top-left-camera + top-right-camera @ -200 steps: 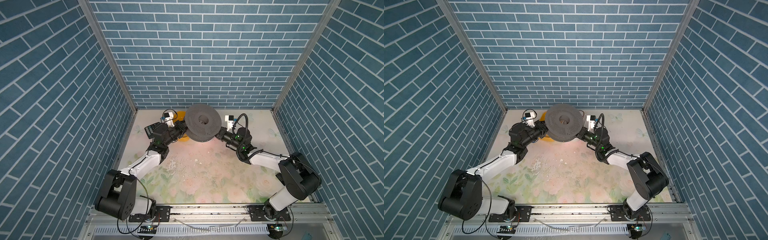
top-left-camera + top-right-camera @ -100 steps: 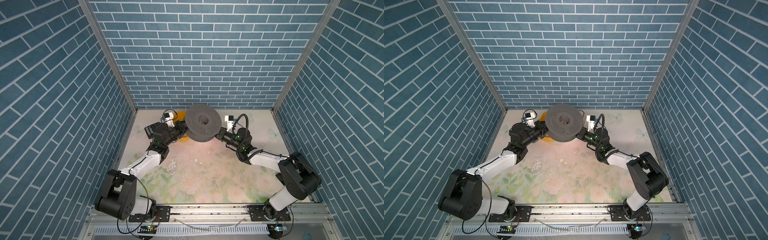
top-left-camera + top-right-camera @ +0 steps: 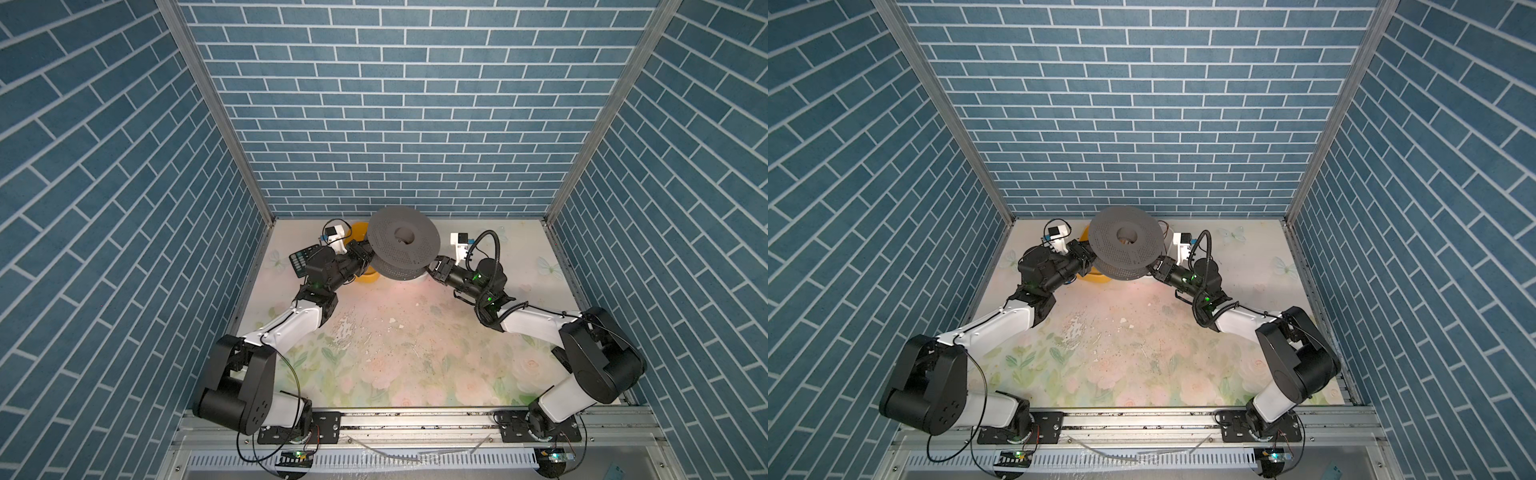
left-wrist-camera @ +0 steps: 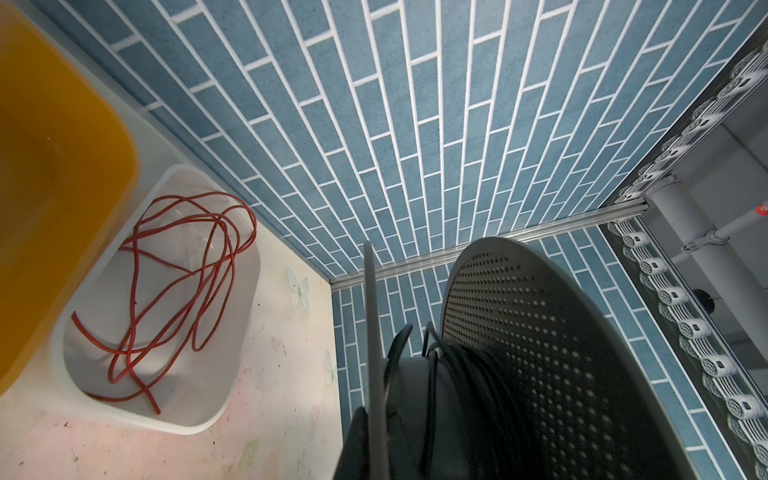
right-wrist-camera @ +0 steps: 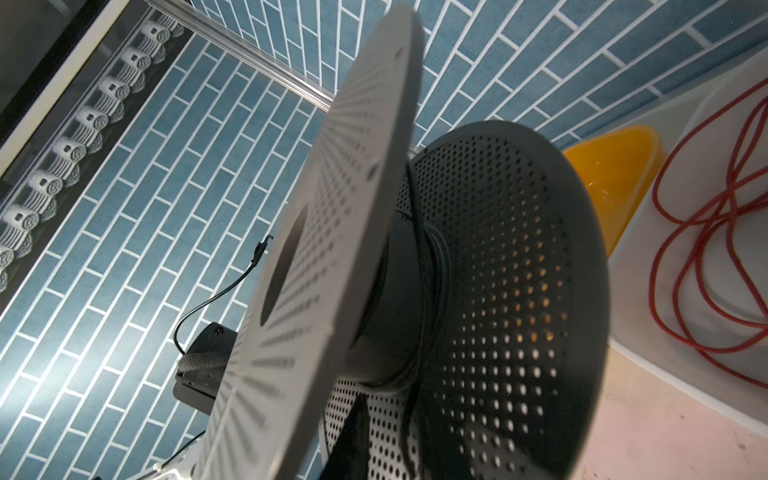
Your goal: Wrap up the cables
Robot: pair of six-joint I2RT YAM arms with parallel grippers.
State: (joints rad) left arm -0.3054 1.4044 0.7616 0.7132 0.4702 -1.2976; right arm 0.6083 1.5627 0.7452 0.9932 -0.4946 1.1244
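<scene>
- Grey perforated plastic spool (image 3: 403, 245): held above the floral-print bench (image 3: 395, 357), near the back wall.
- Long thin black cord (image 4: 478, 374): wound round the spool's hub, between its two flanges.
- Left hand (image 3: 367, 257): clenched on the edge of one spool flange.
- Right hand (image 3: 435, 265): at the spool's opposite side; whether it grips cannot be told.
- Thin red wire (image 4: 166, 291): lying in loose loops in a white tray (image 4: 232, 374), beside a yellow tub (image 4: 50, 166).
</scene>
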